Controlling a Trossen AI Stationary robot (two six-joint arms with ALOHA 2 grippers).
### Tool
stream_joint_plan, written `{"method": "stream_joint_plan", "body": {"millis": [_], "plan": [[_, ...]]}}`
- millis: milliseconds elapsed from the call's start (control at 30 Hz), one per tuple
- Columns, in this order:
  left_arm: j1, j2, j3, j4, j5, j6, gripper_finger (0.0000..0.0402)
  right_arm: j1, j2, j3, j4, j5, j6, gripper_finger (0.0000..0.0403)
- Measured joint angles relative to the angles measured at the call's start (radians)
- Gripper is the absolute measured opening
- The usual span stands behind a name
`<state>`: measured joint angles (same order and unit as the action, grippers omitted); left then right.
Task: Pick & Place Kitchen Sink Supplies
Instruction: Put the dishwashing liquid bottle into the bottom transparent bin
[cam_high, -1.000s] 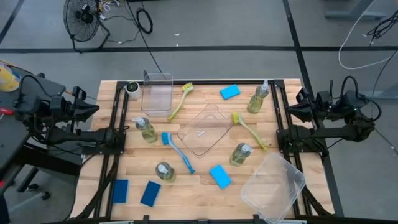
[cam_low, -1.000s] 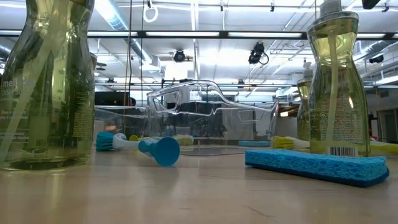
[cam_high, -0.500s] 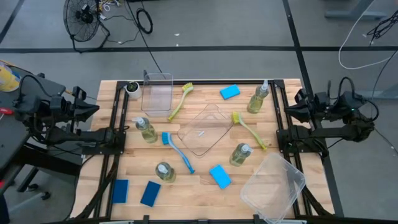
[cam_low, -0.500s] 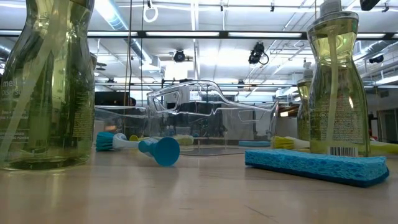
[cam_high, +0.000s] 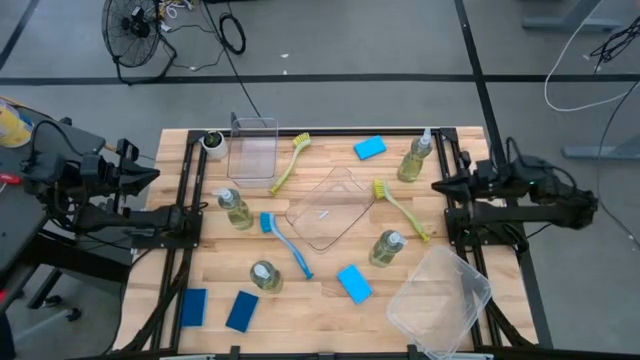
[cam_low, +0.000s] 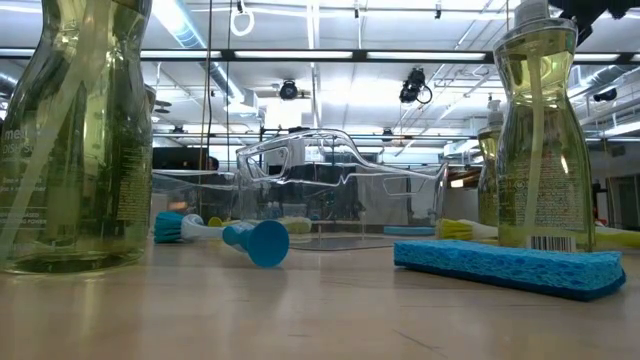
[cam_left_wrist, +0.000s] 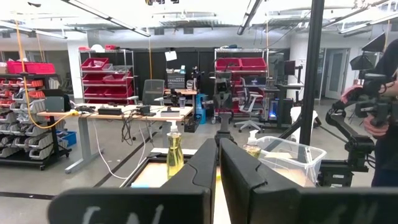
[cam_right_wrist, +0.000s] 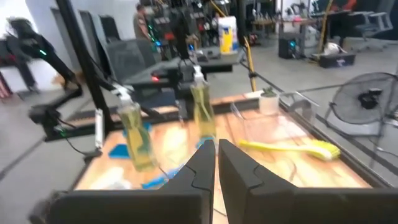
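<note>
Right gripper at counter edge, jaws shut, empty; left gripper parked likewise. Best: open wide, descend upright over nearest bottle, squeeze mid-body

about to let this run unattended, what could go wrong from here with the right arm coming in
The right gripper, shut and empty, sits at the table's right edge close to the upright bottle at the far right; a sweep inward could tip it. The yellow-green brush lies just inside that edge, so the arm might drag it into the clear flat tray. The left gripper waits, shut, off the left edge.
</note>
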<state>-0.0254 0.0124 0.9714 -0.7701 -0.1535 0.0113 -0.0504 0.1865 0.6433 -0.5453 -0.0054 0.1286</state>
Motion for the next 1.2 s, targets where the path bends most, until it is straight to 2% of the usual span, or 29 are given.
{"method": "stream_joint_plan", "body": {"millis": [200,767,1067,1200], "plan": [[0.0,0.0,0.0,0.0,0.0,0.0,0.0025,-0.087,0.036,-0.025,0.0,-0.001,-0.069,0.0025],[0.0,0.0,0.0,0.0,0.0,0.0,0.0025,-0.456,0.159,-0.025,-0.011,-0.004,-0.271,0.003],[0.0,0.0,0.0,0.0,0.0,0.0,0.0026,-0.595,0.223,0.026,-0.1,-0.002,-0.299,0.0095],[0.0,0.0,0.0,0.0,0.0,0.0,0.0025,-0.638,0.231,0.033,-0.103,0.038,-0.303,0.0131]]}}
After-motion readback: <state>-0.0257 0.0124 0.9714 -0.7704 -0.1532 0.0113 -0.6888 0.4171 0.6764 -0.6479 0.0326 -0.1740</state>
